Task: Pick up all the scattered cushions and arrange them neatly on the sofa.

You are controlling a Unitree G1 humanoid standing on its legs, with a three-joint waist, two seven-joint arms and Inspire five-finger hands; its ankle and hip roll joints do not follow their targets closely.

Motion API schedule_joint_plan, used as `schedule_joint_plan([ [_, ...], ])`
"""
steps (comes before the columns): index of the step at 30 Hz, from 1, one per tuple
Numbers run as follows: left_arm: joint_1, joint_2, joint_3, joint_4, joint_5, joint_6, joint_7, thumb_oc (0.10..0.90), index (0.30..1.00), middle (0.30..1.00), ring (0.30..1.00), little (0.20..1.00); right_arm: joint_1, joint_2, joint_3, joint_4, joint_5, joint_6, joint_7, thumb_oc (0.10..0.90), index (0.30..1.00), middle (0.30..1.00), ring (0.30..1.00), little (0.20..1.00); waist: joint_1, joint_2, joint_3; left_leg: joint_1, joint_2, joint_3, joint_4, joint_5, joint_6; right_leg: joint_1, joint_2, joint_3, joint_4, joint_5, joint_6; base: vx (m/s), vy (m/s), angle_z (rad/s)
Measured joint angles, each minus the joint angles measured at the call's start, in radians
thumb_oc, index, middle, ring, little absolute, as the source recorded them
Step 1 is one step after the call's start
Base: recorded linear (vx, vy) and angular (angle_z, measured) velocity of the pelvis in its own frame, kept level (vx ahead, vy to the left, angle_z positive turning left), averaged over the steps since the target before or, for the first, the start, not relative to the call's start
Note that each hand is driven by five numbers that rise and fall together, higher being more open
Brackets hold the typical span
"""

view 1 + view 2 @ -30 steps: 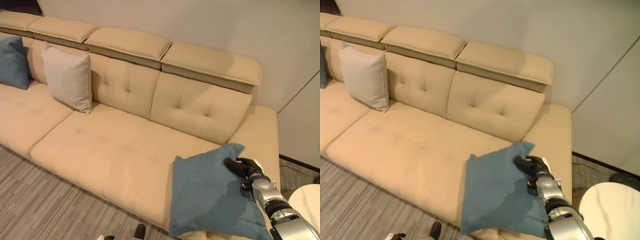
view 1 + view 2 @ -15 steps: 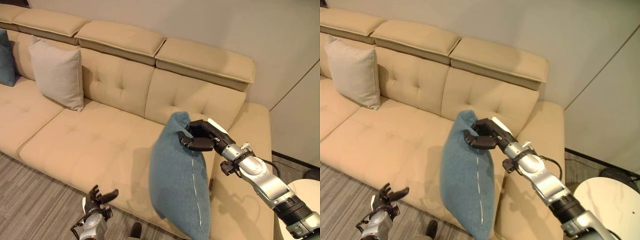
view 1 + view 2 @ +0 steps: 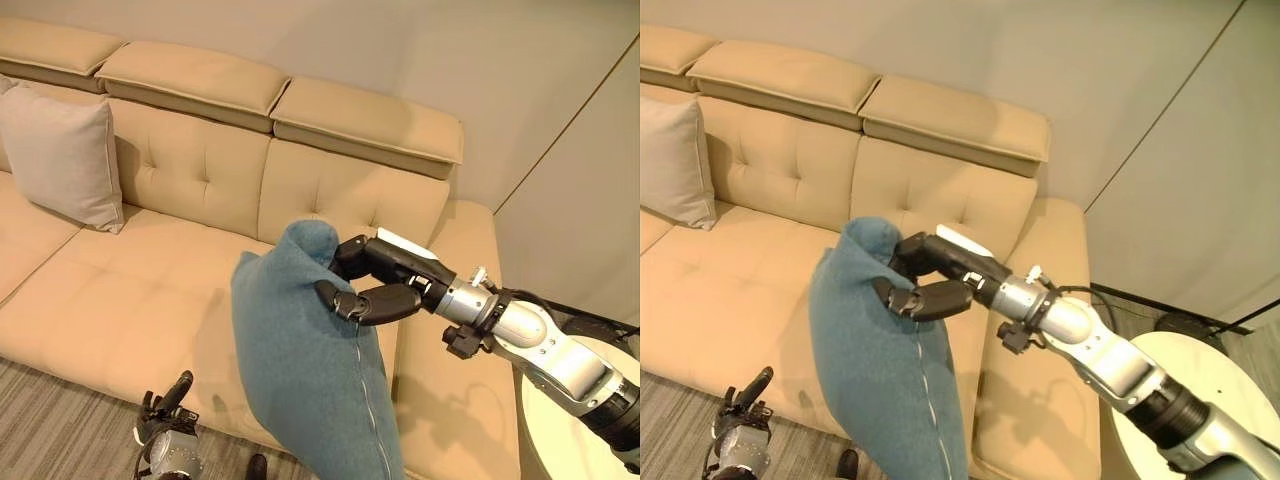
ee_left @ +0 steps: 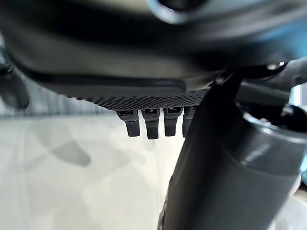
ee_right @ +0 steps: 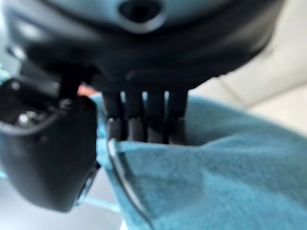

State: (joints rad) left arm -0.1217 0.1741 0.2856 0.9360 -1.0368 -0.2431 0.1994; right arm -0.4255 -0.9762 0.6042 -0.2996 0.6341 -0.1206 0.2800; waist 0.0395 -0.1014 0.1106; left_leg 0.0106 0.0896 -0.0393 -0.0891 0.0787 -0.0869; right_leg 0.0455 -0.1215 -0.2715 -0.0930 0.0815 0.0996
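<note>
A big tan sofa point(image 3: 170, 290) stands on the grey striped floor point(image 3: 50, 430). A light cushion point(image 3: 55, 155) leans against its back.

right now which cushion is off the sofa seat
The blue cushion, hanging from the right hand that pinches its top edge. The beige cushion leans against the sofa backrest.
</note>
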Motion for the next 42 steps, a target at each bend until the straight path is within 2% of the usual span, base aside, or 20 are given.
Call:
schedule_joint_plan([
  [2,0.032,-0.053,0.001,-0.162,-0.102,-0.017,-0.059,0.800,0.900,0.900,0.900,0.900,-0.001,0.007,0.030,-0.001,0.000,0.007,0.023,0.400,0.300,0.300,0.300,0.300,0.009,-0.017,-0.004,-0.002,0.000,-0.002,0.000,0.000,-0.001,0.000,0.001,-0.002,0.000,0.000,0.000,0.00,0.000,0.04],
  [3,0.034,-0.064,-0.006,-0.192,-0.114,-0.029,-0.085,0.800,0.900,0.900,0.900,0.900,-0.001,0.005,0.041,-0.001,0.000,0.008,0.028,0.400,0.300,0.300,0.300,0.300,0.010,-0.022,-0.006,-0.003,0.000,-0.004,0.000,0.000,-0.002,-0.001,0.001,-0.002,0.000,0.000,0.000,0.00,-0.002,0.04],
  [5,0.010,-0.063,-0.054,-0.208,-0.142,-0.036,-0.152,0.800,0.900,0.900,0.900,0.900,-0.018,0.006,0.081,-0.001,0.000,0.022,0.059,0.400,0.300,0.300,0.300,0.300,0.006,-0.036,-0.015,-0.005,-0.001,-0.005,0.000,0.000,-0.001,-0.002,0.000,-0.002,0.000,0.000,0.000,0.00,0.000,0.00],
  [7,-0.010,-0.053,-0.081,-0.214,-0.173,-0.038,-0.172,0.800,0.900,0.900,0.900,0.900,-0.036,0.010,0.111,-0.001,0.001,0.028,0.075,0.400,0.300,0.300,0.300,0.300,0.000,-0.040,-0.018,-0.009,-0.001,-0.004,0.000,0.000,-0.001,-0.006,0.000,-0.001,0.000,0.000,0.000,0.00,0.000,0.00],
  [11,-0.013,-0.047,-0.094,-0.251,-0.202,-0.038,-0.218,0.800,0.900,0.900,0.900,0.900,-0.073,0.011,0.126,-0.002,0.009,0.035,0.095,0.400,0.300,0.300,0.300,0.300,-0.004,-0.040,-0.019,-0.010,0.001,0.000,0.000,0.000,-0.002,-0.010,0.001,0.001,0.000,0.001,-0.001,-0.01,0.004,-0.03],
  [12,-0.014,-0.027,-0.130,-0.252,-0.203,-0.036,-0.237,0.800,0.900,0.900,0.900,0.900,-0.101,0.011,0.140,-0.002,0.009,0.044,0.103,0.400,0.300,0.300,0.300,0.300,-0.005,-0.040,-0.019,-0.010,0.002,0.002,0.000,0.000,-0.002,-0.012,0.002,0.002,0.000,0.001,-0.002,0.00,0.000,0.00],
  [15,-0.003,-0.007,-0.201,-0.279,-0.210,-0.002,-0.308,0.800,0.900,0.900,0.900,0.900,-0.123,0.015,0.145,-0.002,0.024,0.047,0.135,0.400,0.300,0.300,0.300,0.300,-0.003,-0.040,-0.019,-0.015,0.000,0.002,0.000,0.000,-0.002,-0.017,0.001,0.003,0.000,0.002,-0.002,0.00,0.000,0.00],
  [17,0.012,0.009,-0.209,-0.284,-0.218,0.042,-0.370,0.800,0.900,0.900,0.900,0.900,-0.124,0.016,0.144,-0.003,0.040,0.048,0.152,0.400,0.300,0.300,0.300,0.300,-0.004,-0.040,-0.019,-0.016,0.000,0.003,0.000,0.000,-0.001,-0.018,0.000,0.003,0.000,0.002,-0.002,0.00,0.000,0.00],
  [24,0.108,0.039,-0.297,-0.282,-0.199,0.120,-0.482,0.800,0.900,0.900,0.900,0.900,-0.135,0.017,0.144,-0.004,0.043,0.094,0.190,0.400,0.300,0.300,0.300,0.300,-0.006,-0.039,-0.019,-0.008,0.000,0.024,0.000,0.000,-0.001,-0.022,0.000,0.026,0.000,0.003,-0.005,0.00,0.023,-0.08],
  [28,0.137,0.072,-0.388,-0.272,-0.139,0.163,-0.515,0.800,0.900,0.900,0.900,0.900,-0.135,0.019,0.144,-0.004,0.043,0.101,0.210,0.400,0.300,0.300,0.300,0.300,-0.009,-0.031,-0.019,-0.004,0.000,0.029,0.000,0.000,-0.001,-0.020,0.000,0.028,0.000,0.006,-0.008,0.00,0.007,-0.03],
  [33,0.137,0.083,-0.403,-0.268,-0.097,0.177,-0.543,0.800,0.900,0.900,0.900,0.900,-0.134,0.048,0.144,-0.004,0.042,0.104,0.217,0.400,0.300,0.300,0.300,0.300,-0.028,-0.005,-0.033,-0.003,-0.001,0.031,0.000,0.000,-0.001,-0.019,-0.003,0.029,0.000,0.008,-0.009,0.00,0.032,-0.01],
  [34,0.137,0.083,-0.404,-0.268,-0.095,0.177,-0.543,0.744,0.815,0.815,0.815,0.815,-0.134,0.055,0.144,-0.004,0.042,0.104,0.217,0.400,0.300,0.300,0.300,0.300,-0.030,0.002,-0.037,-0.003,-0.001,0.032,0.000,0.000,-0.001,-0.020,-0.003,0.029,0.000,0.009,-0.008,0.00,0.065,-0.01],
  [35,0.137,0.083,-0.404,-0.268,-0.089,0.177,-0.543,0.640,0.660,0.660,0.660,0.660,-0.133,0.057,0.144,-0.003,0.042,0.105,0.217,0.400,0.300,0.300,0.300,0.300,-0.030,0.008,-0.041,-0.002,-0.002,0.032,0.000,-0.001,-0.001,-0.020,-0.003,0.030,0.000,0.009,-0.008,0.00,0.036,-0.01],
  [36,0.137,0.083,-0.404,-0.268,-0.088,0.177,-0.543,0.464,0.396,0.396,0.396,0.396,-0.132,0.059,0.144,-0.003,0.042,0.105,0.217,0.400,0.300,0.300,0.300,0.300,-0.031,0.011,-0.042,-0.002,-0.002,0.032,0.000,-0.001,-0.001,-0.019,-0.002,0.030,0.000,0.009,-0.008,0.00,0.073,0.00],
  [37,0.137,0.081,-0.404,-0.268,-0.088,0.176,-0.543,0.400,0.300,0.300,0.300,0.300,-0.131,0.063,0.144,-0.003,0.041,0.105,0.217,0.400,0.300,0.300,0.300,0.300,-0.031,0.014,-0.044,-0.002,-0.001,0.032,0.000,-0.001,-0.001,-0.019,-0.002,0.030,0.000,0.009,-0.008,0.00,0.089,0.00],
  [42,0.139,0.055,-0.403,-0.265,-0.086,0.162,-0.532,0.400,0.300,0.300,0.300,0.300,-0.088,0.115,0.119,-0.002,0.023,0.110,0.217,0.400,0.300,0.300,0.300,0.300,-0.034,0.015,-0.045,0.001,-0.008,0.034,0.000,-0.002,0.002,-0.019,-0.007,0.034,0.001,0.011,-0.009,0.00,0.131,-0.01],
])
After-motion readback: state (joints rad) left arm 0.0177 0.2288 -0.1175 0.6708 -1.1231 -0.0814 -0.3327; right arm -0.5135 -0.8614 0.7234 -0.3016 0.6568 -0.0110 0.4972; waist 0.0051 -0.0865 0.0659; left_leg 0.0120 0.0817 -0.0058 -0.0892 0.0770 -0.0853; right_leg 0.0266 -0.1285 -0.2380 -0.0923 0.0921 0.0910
